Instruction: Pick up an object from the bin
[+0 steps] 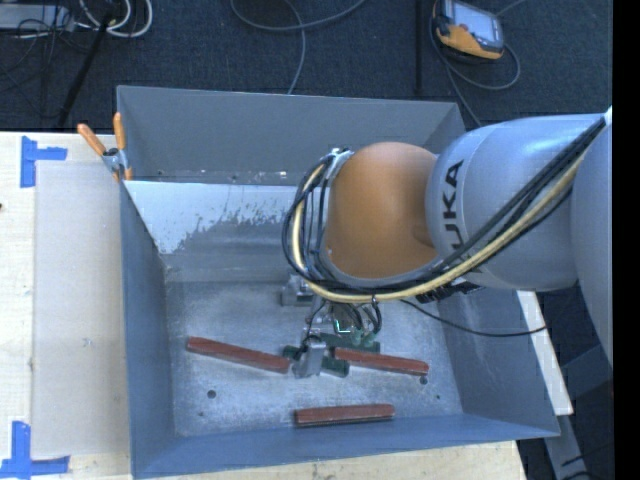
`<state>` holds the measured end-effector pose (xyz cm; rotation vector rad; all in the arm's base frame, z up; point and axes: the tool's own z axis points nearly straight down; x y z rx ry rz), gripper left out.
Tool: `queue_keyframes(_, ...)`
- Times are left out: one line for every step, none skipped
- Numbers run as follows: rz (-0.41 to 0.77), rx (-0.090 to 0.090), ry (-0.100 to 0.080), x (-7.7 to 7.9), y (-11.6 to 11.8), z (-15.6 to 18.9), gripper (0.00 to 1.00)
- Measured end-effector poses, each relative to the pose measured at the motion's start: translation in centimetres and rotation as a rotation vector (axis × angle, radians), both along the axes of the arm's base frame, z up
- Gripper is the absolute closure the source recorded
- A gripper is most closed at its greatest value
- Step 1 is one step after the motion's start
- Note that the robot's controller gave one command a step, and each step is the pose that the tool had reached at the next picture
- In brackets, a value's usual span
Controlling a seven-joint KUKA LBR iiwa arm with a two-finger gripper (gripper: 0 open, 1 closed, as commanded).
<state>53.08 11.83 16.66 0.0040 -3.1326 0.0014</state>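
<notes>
My gripper (313, 358) reaches down to the bin floor near its middle, its tip at the gap between two reddish-brown flat sticks. One stick (236, 355) lies to its left, slanting down toward the gripper. The other stick (385, 363) runs off to its right, with its near end under the gripper. A third reddish-brown stick (343, 415) lies flat near the bin's front wall, apart from the gripper. The fingertips are too hidden by the gripper's body to tell how they stand.
The orange cover and looped cables on the wrist hang over the bin's middle and right, hiding the floor behind the gripper. Bare grey floor lies at the left and back left.
</notes>
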Motion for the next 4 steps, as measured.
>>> queue_keyframes(0.115,0.001,-0.002,0.5,5.2,-10.2,0.00)
queue_keyframes(0.109,0.002,-0.007,0.7,5.0,-9.7,1.00)
queue_keyframes(0.210,0.004,-0.017,0.4,6.0,6.3,1.00)
queue_keyframes(0.467,0.003,-0.005,-3.4,8.9,5.2,1.00)
